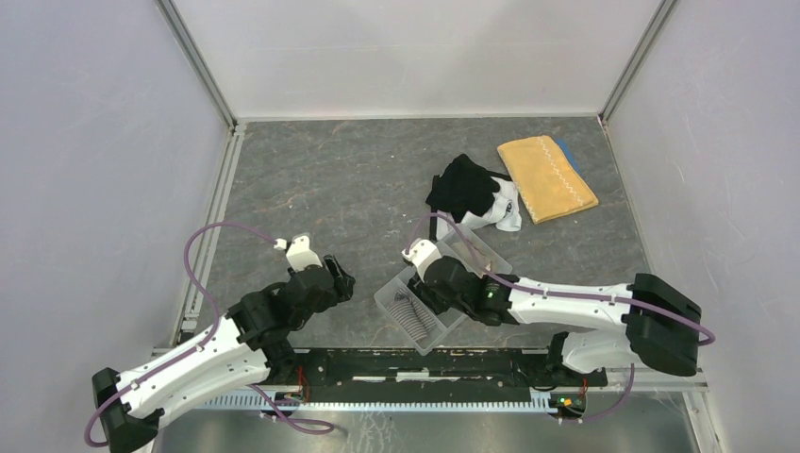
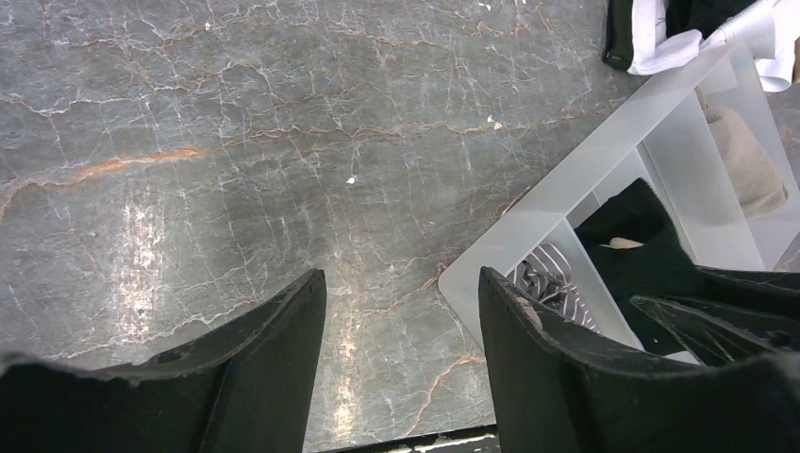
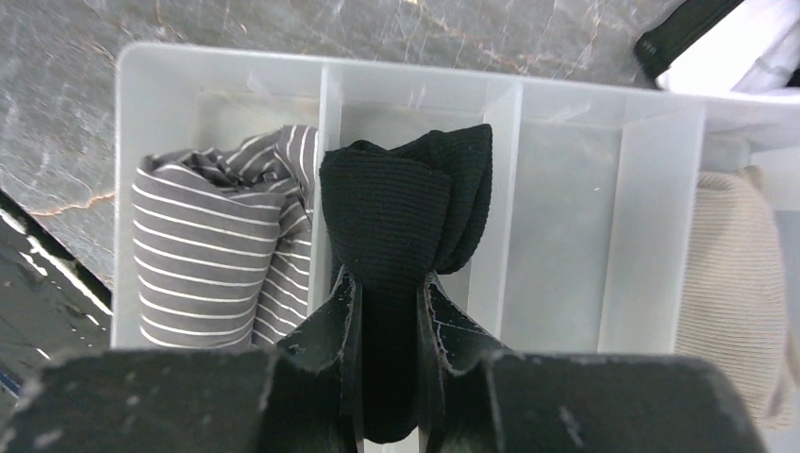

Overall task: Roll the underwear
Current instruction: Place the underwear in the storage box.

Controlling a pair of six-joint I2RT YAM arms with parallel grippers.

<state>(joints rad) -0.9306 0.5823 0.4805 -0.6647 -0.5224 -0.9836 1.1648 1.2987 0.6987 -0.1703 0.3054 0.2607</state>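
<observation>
1. While the right end effector [image 3: 389,311] is pinching it, the black underwear [image 3: 406,203] is lying in the tray [image 3: 566,99], long axis along the dividers [image 3: 503,189].
2. The left end effector [image 2: 401,311] is hanging open, empty.

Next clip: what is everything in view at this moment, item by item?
tray: one, clear, divided, near table edge
striped underwear: one roll, grey-white, tray's end compartment
black underwear: one roll, black, at the next compartment
beige underwear: one roll, beige, toward tray's other end
loose underwear: count unclear, black and white, beyond tray
towel: one, yellow, far right
table: one, grey marbled
left tool: black, open, over bare table
right tool: black, shut on black underwear
</observation>
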